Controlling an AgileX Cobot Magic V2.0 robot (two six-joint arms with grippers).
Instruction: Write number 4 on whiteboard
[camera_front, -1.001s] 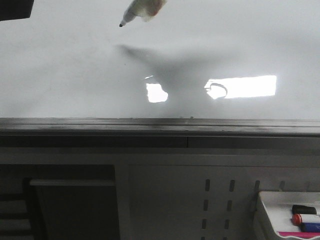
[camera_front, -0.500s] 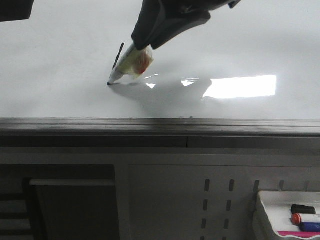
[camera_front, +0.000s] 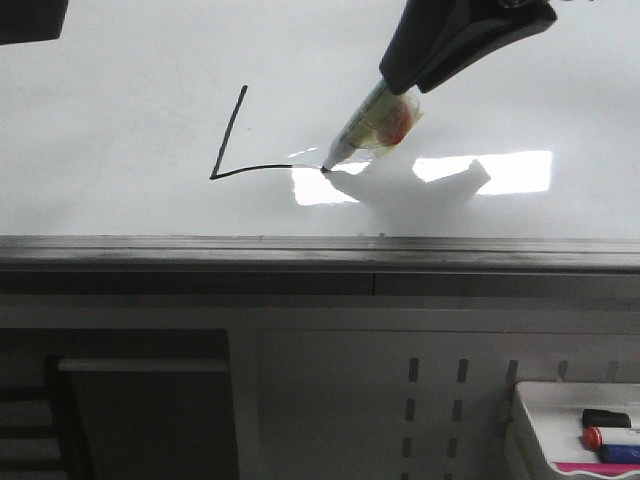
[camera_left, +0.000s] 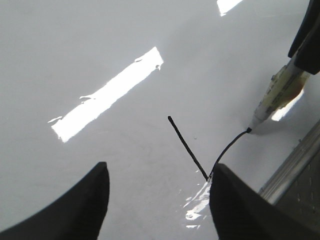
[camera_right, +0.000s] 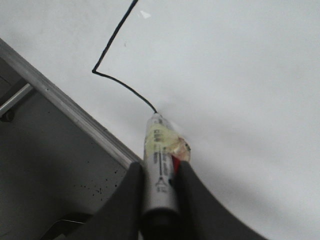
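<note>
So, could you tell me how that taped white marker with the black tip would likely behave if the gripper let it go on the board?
The taped white marker looks like a stiff, slim round barrel, so it would probably roll or slide across the glossy white whiteboard. It seems light, since the right gripper holds it by a narrow pinch. The bulging tape might check the roll.

The whiteboard (camera_front: 120, 120) lies flat, glossy, with a grey metal edge at 6 o'clock. On it sit two black strokes (camera_front: 240, 150) (a slant and a bar joined at a corner), and a marker (camera_front: 365, 130) tip touches the bar's 3 o'clock end.
</note>
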